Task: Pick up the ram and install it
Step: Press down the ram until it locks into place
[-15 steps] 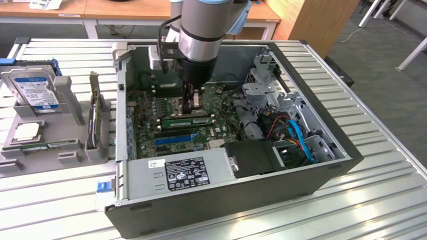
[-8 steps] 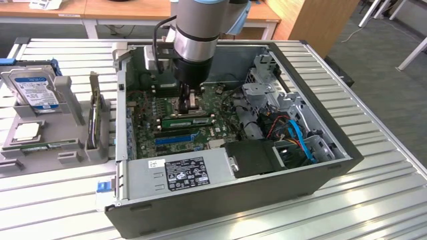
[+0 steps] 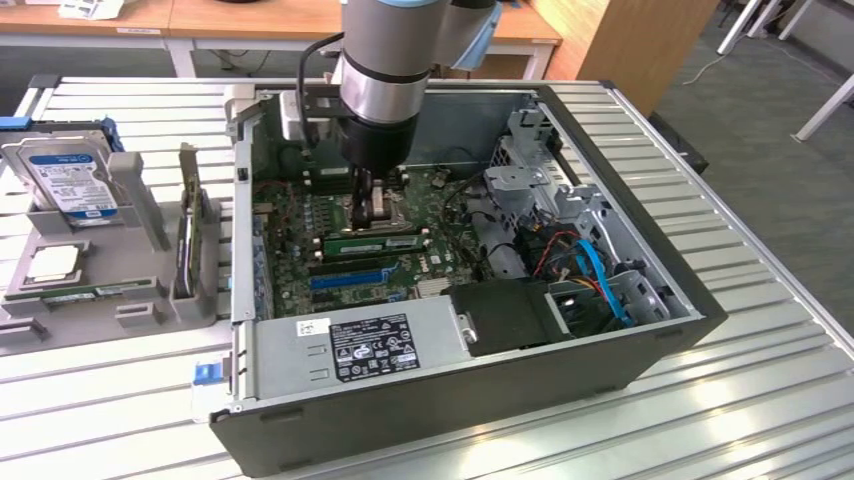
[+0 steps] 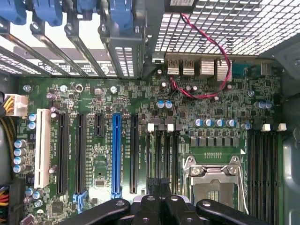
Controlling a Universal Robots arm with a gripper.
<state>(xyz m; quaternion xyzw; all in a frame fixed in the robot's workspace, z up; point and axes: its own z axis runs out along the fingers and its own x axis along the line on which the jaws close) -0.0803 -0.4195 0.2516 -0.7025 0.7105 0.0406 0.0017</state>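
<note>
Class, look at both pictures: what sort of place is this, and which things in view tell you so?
Probably a robotics lab or workshop for computer assembly: an open PC case on a slatted metal bench, a robot arm reaching over its motherboard, office desks behind.

From the exterior view we look down at an angle from some way off onto the open computer case (image 3: 534, 330). Our wrist view faces straight down, close over the motherboard (image 4: 206, 108), which both views share.
</note>
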